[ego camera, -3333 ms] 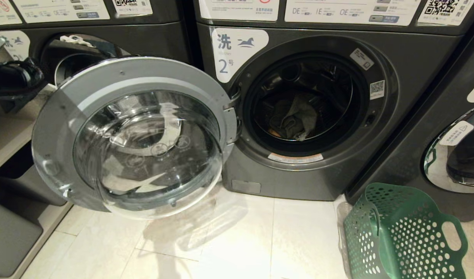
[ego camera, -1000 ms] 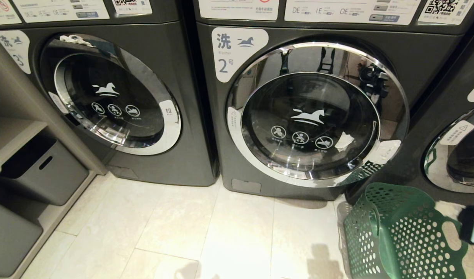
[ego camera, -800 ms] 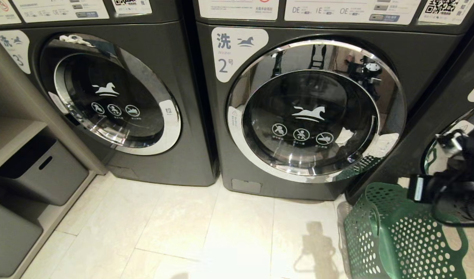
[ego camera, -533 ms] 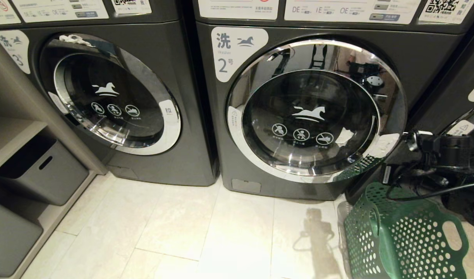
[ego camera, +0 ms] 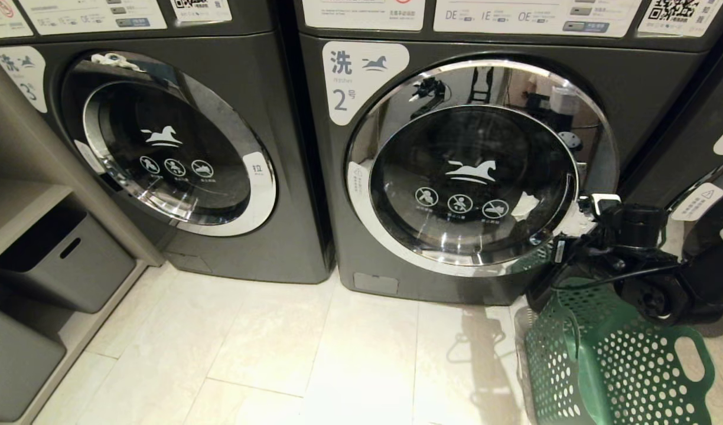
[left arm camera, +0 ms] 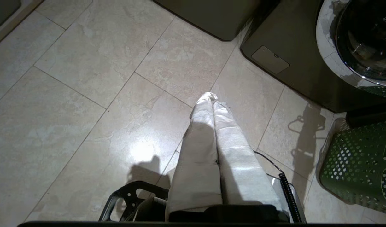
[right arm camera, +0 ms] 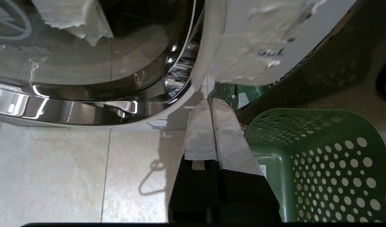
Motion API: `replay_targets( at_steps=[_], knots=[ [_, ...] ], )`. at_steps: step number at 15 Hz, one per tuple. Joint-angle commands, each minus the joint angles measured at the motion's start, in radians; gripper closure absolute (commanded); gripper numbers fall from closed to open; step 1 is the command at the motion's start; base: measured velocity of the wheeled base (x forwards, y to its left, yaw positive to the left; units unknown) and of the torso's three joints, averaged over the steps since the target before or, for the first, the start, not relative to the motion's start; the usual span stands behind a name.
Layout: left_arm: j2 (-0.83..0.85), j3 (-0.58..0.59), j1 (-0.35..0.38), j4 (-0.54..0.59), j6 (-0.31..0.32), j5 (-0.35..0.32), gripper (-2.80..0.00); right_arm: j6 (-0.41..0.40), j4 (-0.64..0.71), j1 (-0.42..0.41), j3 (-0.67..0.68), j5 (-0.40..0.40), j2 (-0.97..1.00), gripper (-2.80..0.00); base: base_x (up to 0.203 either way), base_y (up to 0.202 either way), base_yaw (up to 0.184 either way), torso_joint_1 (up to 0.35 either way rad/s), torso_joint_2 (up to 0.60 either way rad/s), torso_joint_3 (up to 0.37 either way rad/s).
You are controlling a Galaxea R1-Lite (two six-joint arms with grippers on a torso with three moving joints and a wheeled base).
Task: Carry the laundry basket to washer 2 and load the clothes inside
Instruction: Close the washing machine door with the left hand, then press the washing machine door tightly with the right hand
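Washer 2 [ego camera: 338,248], marked with a white "2" label, has its chrome-rimmed glass door [ego camera: 479,165] nearly shut. The clothes are hidden. The green perforated laundry basket [ego camera: 615,360] stands on the floor at the washer's right corner, and no cloth shows in it. My right gripper [ego camera: 559,252] reaches in from the right, just above the basket's rim and at the door's lower right edge. In the right wrist view it [right arm camera: 210,102] is shut and empty, between the door rim [right arm camera: 70,107] and the basket [right arm camera: 322,157]. My left gripper [left arm camera: 210,96] is shut and empty over bare tiles.
Washer 3 [ego camera: 160,147] stands to the left with its door shut. Another washer [ego camera: 704,224] is at the right edge behind my right arm. Grey bins [ego camera: 66,260] sit on low shelves at far left. Pale floor tiles [ego camera: 338,354] lie before the washers.
Washer 2's door, open on a grey cloth in the drum three seconds ago, is now nearly shut. Within the last second my right arm swung in from the right to the door's lower right edge.
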Motion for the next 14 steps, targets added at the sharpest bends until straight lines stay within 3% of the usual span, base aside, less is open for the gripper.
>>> replay_targets(
  at_steps=[1, 7, 14],
  knots=[
    [-0.030, 0.008, 0.011, 0.004, 0.000, 0.007, 0.00, -0.005, -0.011, -0.012, -0.059, -0.003, 0.047, 0.00, 0.000, 0.000, 0.000, 0.000, 0.00, 0.000],
    [-0.046, 0.014, 0.030, 0.032, 0.000, 0.007, 0.00, -0.075, -0.012, -0.061, -0.305, -0.040, 0.148, 0.00, 0.000, 0.000, 0.000, 0.000, 0.00, 0.000],
    [-0.047, 0.017, 0.030, 0.034, 0.002, 0.007, 0.00, -0.074, -0.010, -0.071, -0.533, -0.010, 0.282, 0.00, 0.000, 0.000, 0.000, 0.000, 0.00, 0.000]
  ],
)
